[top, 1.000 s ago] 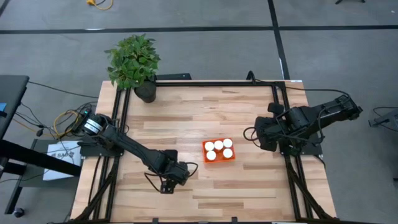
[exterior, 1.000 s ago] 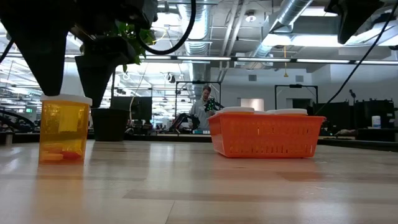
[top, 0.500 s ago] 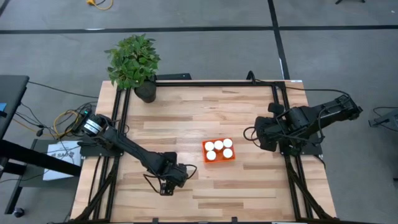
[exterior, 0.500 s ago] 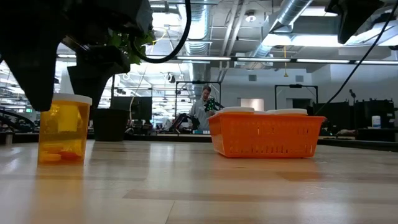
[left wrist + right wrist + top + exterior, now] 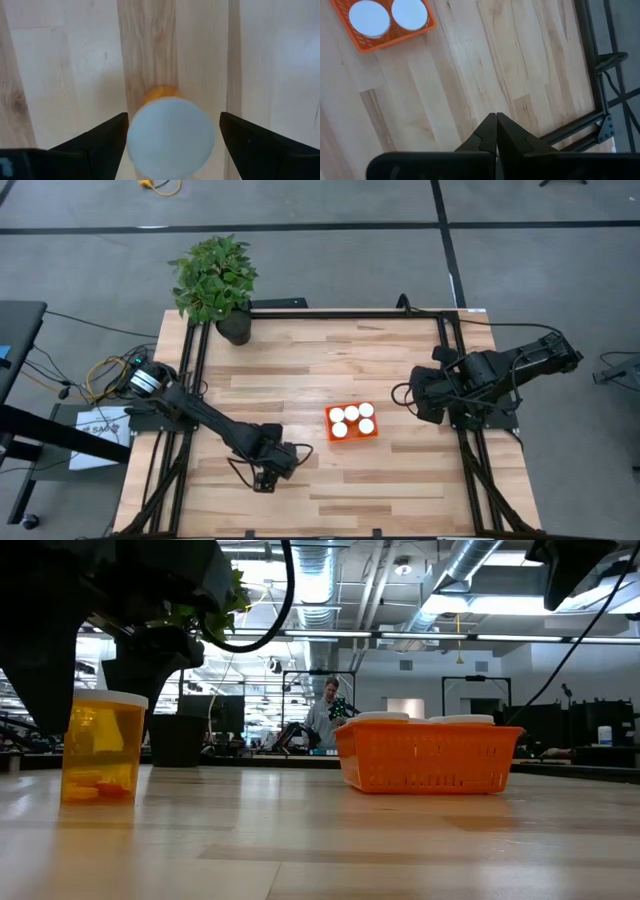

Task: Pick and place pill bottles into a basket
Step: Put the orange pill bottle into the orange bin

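One pill bottle (image 5: pixel 100 750) with an orange body and a white cap (image 5: pixel 171 137) stands upright on its base on the wooden table, near the front left. My left gripper (image 5: pixel 172 122) is open above it, one finger on each side of the cap, and it hides the bottle in the high view (image 5: pixel 264 476). The orange basket (image 5: pixel 351 423) sits mid-table and holds several white-capped bottles. My right gripper (image 5: pixel 496 120) is shut and empty, above the table's right side (image 5: pixel 420 405).
A potted plant (image 5: pixel 215 285) stands at the table's far left corner. Black frame rails (image 5: pixel 455 380) run along the left and right sides. Bare wood lies between the lone bottle and the basket (image 5: pixel 428 755). A person stands in the room far behind.
My left gripper has gone a little toward the table's left and near edges and lower, so that its open fingers now stand astride the lone bottle. The bottle has stayed in place.
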Available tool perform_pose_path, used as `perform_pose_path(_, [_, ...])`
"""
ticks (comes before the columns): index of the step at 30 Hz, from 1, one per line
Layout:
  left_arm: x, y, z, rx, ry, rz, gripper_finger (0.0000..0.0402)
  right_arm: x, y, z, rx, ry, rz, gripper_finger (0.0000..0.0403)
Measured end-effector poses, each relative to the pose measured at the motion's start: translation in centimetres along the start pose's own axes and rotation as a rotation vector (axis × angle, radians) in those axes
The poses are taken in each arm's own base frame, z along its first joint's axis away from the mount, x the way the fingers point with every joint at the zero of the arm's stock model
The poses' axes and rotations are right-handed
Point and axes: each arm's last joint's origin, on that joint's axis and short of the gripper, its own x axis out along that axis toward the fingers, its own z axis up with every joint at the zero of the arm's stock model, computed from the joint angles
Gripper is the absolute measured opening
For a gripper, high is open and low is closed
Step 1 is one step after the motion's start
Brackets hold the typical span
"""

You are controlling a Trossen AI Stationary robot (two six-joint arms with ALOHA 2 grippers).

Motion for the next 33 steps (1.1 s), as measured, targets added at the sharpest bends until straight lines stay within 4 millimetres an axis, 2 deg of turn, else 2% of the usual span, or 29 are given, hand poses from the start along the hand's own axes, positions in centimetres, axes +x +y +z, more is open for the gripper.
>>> perform_pose_path(12, [-0.01,0.26,-0.25,0.038,-0.003,0.009,0.0297,0.00,0.06,0.10,0.006,-0.010,0.007,0.0000])
perform_pose_path(27, [0.04,0.47,-0.16,0.050,-0.005,0.008,0.0207,0.00,0.08,0.11,-0.002,-0.011,0.008,0.0000])
perform_pose_path(33, [-0.16,0.71,0.10,0.023,-0.016,-0.011,0.0196,0.00,0.07,0.10,-0.014,-0.010,0.007,0.0000])
